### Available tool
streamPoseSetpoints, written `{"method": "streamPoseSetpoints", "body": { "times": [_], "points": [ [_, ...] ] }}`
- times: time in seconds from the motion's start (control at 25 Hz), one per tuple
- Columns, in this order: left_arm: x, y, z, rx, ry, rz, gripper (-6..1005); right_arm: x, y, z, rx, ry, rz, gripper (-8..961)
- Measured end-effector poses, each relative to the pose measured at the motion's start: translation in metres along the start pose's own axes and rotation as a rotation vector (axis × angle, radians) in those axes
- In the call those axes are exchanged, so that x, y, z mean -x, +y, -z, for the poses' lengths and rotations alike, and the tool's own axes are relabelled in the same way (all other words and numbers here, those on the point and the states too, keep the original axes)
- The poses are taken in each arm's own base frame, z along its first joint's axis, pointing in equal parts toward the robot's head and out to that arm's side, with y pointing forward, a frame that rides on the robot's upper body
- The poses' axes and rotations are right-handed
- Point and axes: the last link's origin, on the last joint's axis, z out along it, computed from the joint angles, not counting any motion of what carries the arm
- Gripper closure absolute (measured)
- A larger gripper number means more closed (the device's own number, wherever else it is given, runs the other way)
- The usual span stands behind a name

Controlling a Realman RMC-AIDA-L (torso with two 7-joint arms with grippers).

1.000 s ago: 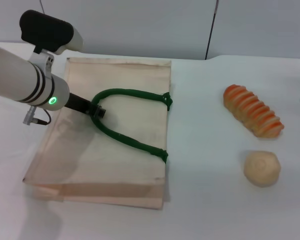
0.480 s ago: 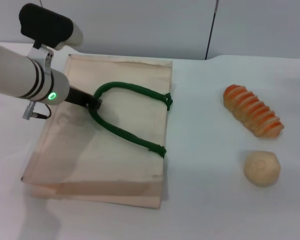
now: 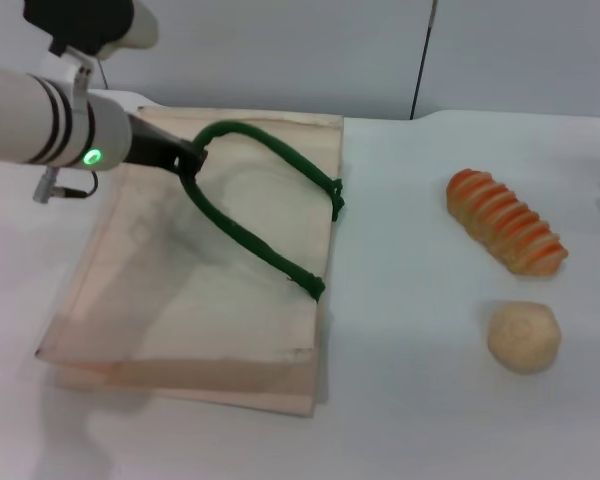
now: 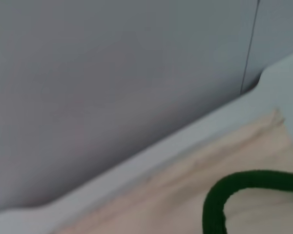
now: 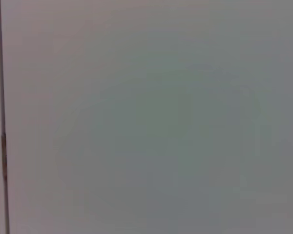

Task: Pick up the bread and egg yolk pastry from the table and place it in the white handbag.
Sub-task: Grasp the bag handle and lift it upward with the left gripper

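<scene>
The left pincer [image 3: 187,160] is clamped on the green handle [image 3: 260,250] of the white handbag [image 3: 160,300] near the tabletop's [image 3: 410,400] left edge, and should be lifting gently to open the bag for the bread [image 3: 506,235] and egg yolk pastry [image 3: 523,337] near the right edge.

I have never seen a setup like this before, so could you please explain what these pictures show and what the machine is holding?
This is a two-armed robot, filmed by three of its own cameras. The head view looks down at a white table. The left gripper is shut on the green handle of the white handbag, holding it raised above the bag, which lies flat. To the right, untouched, lie the bread and the egg yolk pastry, apart from each other. The left wrist camera shows that handle, the bag's cloth and the wall behind. The right wrist camera sees only a plain grey wall; the right gripper is out of sight.
</scene>
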Motion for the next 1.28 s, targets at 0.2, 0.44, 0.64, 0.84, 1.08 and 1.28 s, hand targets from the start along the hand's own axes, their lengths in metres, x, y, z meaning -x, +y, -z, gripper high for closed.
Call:
{"method": "streamPoseSetpoints", "body": {
  "times": [0.2, 0.44, 0.64, 0.84, 1.08, 1.28],
  "points": [
    [-0.019, 0.0, 0.023, 0.022, 0.071, -0.042, 867, 0.0, 0.0, -0.001, 0.001, 0.007, -0.004, 184],
    [-0.04, 0.003, 0.057, 0.054, 0.184, -0.088, 868, -0.001, 0.005, -0.001, 0.037, 0.01, 0.001, 183],
    [-0.05, 0.008, 0.079, 0.053, 0.23, -0.14, 869, 0.001, 0.009, -0.001, 0.077, 0.005, -0.019, 183],
    [-0.06, 0.017, 0.101, 0.046, 0.291, -0.206, 869, 0.001, 0.009, -0.001, 0.079, 0.011, -0.019, 182],
    [-0.068, 0.02, 0.12, 0.054, 0.348, -0.261, 870, 0.0, 0.009, -0.001, 0.078, 0.015, -0.016, 182],
    [-0.073, 0.018, 0.138, 0.079, 0.405, -0.283, 871, -0.001, 0.009, -0.001, 0.077, 0.021, -0.015, 181]
  ]
}}
